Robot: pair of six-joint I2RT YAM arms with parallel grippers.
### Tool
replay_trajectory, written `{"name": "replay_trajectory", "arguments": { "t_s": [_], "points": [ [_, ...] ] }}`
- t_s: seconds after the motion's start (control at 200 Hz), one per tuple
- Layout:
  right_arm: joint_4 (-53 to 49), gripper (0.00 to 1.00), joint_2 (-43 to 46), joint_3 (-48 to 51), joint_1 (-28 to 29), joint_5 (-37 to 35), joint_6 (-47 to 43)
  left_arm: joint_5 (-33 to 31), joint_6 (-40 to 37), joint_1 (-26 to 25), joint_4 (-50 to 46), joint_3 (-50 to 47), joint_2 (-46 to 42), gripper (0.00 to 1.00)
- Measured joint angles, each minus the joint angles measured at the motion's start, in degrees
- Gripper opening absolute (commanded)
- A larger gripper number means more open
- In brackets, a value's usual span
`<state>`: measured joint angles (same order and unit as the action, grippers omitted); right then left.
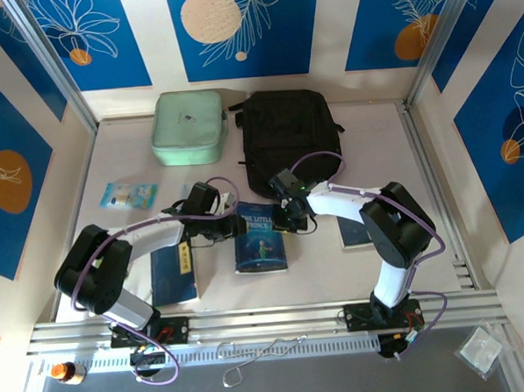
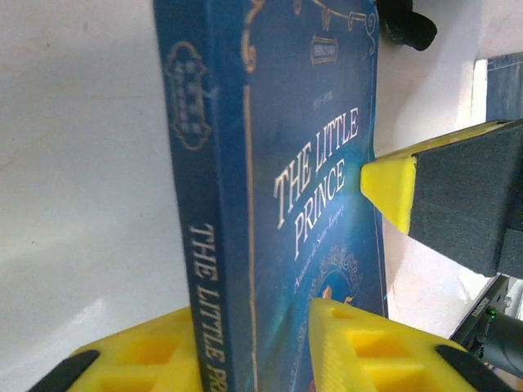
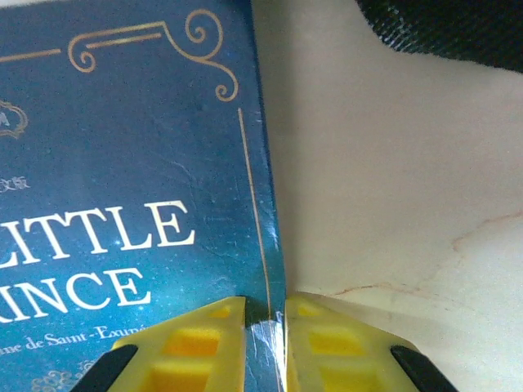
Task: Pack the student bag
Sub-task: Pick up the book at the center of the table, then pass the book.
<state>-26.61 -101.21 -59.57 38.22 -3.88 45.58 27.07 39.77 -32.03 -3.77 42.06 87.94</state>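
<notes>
Fingers of the right gripper (image 3: 265, 306) pinch the blue book (image 3: 122, 163) by its edge — nearly closed. Left gripper (image 2: 253, 327) straddles the spine; whether it grips, I cannot tell.

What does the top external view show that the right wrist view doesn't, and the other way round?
Top external: the whole backpack, a mint case, a second book, and the left gripper at the Little Prince book. Right wrist: a close look at the right gripper closed on that book's cover edge, and the cover's gold scroll border. Both: the book, the right gripper, part of the backpack, and the table.
</notes>
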Motion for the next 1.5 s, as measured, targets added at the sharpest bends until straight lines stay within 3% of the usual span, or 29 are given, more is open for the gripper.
{"name": "replay_trajectory", "arguments": {
  "t_s": [0.255,0.435,0.62,0.955,1.03,1.25,1.5],
  "points": [
    [4.55,0.45,5.22,5.51,-0.02,-1.95,1.62,0.39,0.72,0.07,1.6,-0.79,-2.45,0.0],
    [7.76,0.62,14.05,7.28,-1.07,-1.86,2.16,0.44,0.85,1.55,0.5,-0.83,-9.64,0.0],
    [14.75,0.74,23.96,8.85,-5.49,2.12,3.89,1.68,1.99,4.59,-1.14,2.05,-14.51,0.0],
    [30.47,0.91,29.22,18.03,-19.04,17.14,13.35,2.86,13.99,8.46,8.22,13.9,-9.92,0.0],
    [33.99,1.0,29.22,19.63,-20.35,19.67,17.05,2.16,18.64,8.7,11.85,16.63,-6.32,0.0],
    [47.71,0.99,27.96,20.83,-20.65,23.85,27.61,-0.5,30.49,8.79,19.93,20.83,2.82,0.0],
    [59.91,0.99,18.99,20.31,-19.06,24.9,38.58,-2.29,40.5,8.79,27.26,20.9,7.48,0.0]
  ]
}}
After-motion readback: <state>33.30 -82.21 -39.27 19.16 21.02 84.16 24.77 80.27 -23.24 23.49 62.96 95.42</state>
